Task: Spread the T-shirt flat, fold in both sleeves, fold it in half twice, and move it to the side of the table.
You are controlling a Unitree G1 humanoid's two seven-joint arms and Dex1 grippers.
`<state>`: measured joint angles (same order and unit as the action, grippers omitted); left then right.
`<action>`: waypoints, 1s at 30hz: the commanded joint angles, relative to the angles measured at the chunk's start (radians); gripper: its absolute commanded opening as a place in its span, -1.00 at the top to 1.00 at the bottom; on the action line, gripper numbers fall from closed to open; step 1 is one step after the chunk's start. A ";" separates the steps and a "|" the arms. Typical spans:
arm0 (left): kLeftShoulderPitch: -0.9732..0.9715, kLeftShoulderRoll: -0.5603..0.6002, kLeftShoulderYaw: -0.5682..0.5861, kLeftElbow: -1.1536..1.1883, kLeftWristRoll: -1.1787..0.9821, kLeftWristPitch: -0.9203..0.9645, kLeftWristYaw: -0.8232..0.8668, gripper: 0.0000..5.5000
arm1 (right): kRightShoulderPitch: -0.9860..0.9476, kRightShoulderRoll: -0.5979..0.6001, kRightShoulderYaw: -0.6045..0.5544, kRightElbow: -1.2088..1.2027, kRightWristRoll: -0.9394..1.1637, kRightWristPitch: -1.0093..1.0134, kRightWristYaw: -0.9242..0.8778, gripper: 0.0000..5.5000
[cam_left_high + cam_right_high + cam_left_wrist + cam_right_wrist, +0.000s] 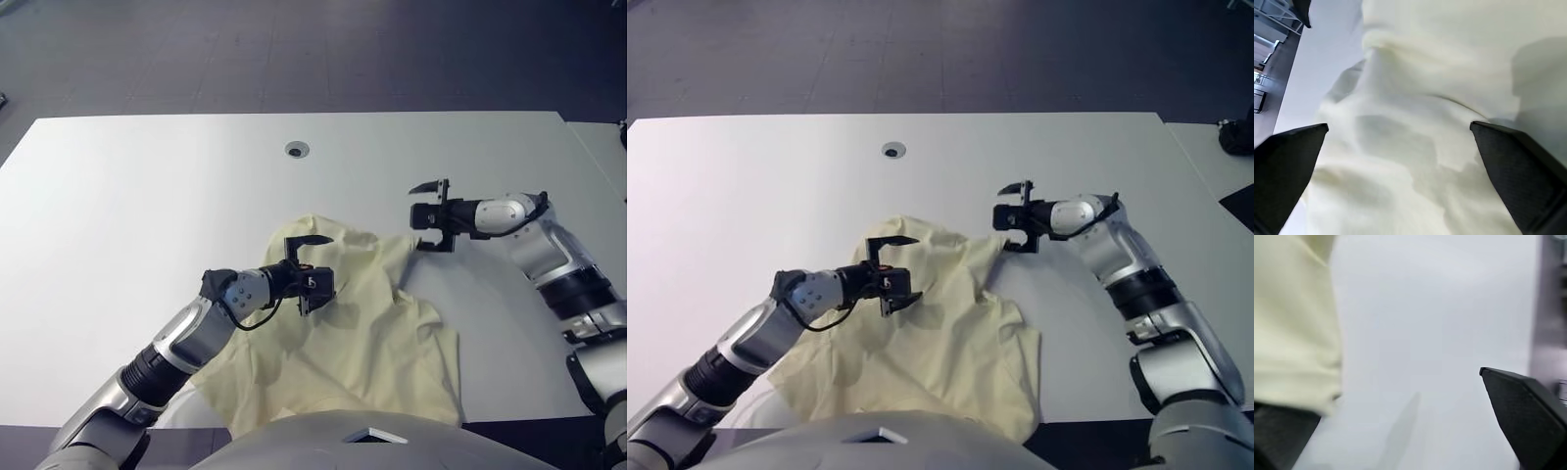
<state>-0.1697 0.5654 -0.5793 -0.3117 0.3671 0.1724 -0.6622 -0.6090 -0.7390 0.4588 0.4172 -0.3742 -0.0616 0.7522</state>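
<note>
A white table (118, 215) carries a pale yellow T-shirt (362, 343), which lies rumpled and creased near the front edge. A small round grommet (296, 149) sits in the tabletop farther back.

The two head views look forward and down from the near side over the white worktop (118, 215). They are wide enough to take in both arms and share almost the same scene, slightly offset sideways. The left wrist camera sits close above the T-shirt (1415, 122), looking out between the spread fingers (1283, 166) of the left claw (315, 276). The right wrist camera looks low across bare worktop from the right claw (419, 217), catching the T-shirt's edge.
</note>
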 commanded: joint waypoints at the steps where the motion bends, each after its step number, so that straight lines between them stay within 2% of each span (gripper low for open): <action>1: 0.041 0.001 -0.016 0.075 0.038 0.023 -0.007 -0.96 | -0.103 0.097 0.014 0.251 -0.122 -0.119 -0.280 -0.96; 4: 0.045 -0.004 -0.015 0.077 0.035 0.021 -0.012 -0.96 | -0.140 0.110 0.011 0.330 -0.166 -0.194 -0.376 -0.96; 7: 0.039 -0.019 0.002 0.072 0.011 0.038 -0.019 -0.96 | -0.150 0.088 0.026 0.371 -0.204 -0.241 -0.367 -0.96; 14: -0.057 -0.085 0.128 0.073 -0.113 0.132 -0.052 -0.96 | -0.120 -0.045 0.001 0.227 -0.148 -0.218 -0.002 -0.96; 17: -0.102 -0.125 0.208 0.031 -0.240 0.241 -0.101 -0.96 | -0.164 -0.071 -0.033 0.154 -0.137 -0.170 0.065 -0.96; 21: -0.199 -0.144 0.291 -0.009 -0.365 0.361 -0.141 -0.96 | -0.216 -0.042 -0.097 0.054 -0.077 -0.082 0.133 -0.96; 26: -0.382 -0.124 0.326 0.208 -0.340 0.280 -0.115 -0.96 | -0.188 -0.056 -0.141 -0.091 0.037 0.022 0.292 -0.96; 30: -0.499 -0.128 0.346 0.451 -0.322 0.185 -0.084 -0.96 | -0.215 -0.023 -0.156 -0.053 0.045 0.054 0.265 -0.96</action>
<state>-0.6163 0.4362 -0.2496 0.0459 0.0376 0.3957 -0.7567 -0.8073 -0.7835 0.3228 0.3392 -0.3407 -0.0321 1.0363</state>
